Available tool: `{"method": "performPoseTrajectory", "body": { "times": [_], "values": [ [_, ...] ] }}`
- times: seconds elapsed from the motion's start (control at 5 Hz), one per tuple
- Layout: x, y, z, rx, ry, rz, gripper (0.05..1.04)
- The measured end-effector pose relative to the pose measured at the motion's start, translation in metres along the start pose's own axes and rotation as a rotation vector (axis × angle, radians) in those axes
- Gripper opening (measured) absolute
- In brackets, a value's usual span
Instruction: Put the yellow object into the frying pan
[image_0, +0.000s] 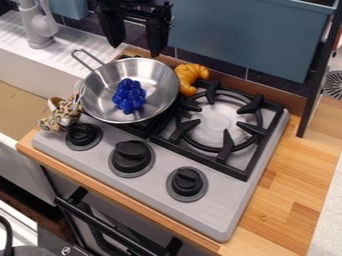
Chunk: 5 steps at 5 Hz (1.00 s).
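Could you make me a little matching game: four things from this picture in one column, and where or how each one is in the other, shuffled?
1. Blue object
2. Yellow object
3. Frying pan
4. Robot's fingers

A. Spread apart, pointing down
B. Inside the metal dish with the wire handle
C. Silvery, over the left-hand burner
D. Outside the pan, close by its rim

Pairs: 1-B, 2-D, 3-C, 4-A

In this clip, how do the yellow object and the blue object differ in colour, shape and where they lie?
The yellow object is orange-yellow, while the blue object is deep blue. The yellow one is curved like a croissant; the blue one is a lumpy cluster, like grapes. The blue one lies inside the frying pan, the yellow one outside it, beside the rim.
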<state>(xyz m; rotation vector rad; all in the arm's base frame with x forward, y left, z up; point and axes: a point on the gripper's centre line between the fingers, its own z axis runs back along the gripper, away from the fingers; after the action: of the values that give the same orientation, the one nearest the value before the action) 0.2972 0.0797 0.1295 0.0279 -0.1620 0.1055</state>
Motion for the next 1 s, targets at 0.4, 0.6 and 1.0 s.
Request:
{"method": "performPoseTrajectory", "body": {
  "times": [0.4, 0.6, 1.0],
  "values": [
    [0.013, -0.002, -0.012, -0.017, -0.074, 0.032, 0.997],
    [0.024, -0.005, -0.024, 0.002, -0.109, 0.049, 0.997],
    [0.047, -0.014, -0.037, -0.004, -0.232, 0.027, 0.997]
  ]
}}
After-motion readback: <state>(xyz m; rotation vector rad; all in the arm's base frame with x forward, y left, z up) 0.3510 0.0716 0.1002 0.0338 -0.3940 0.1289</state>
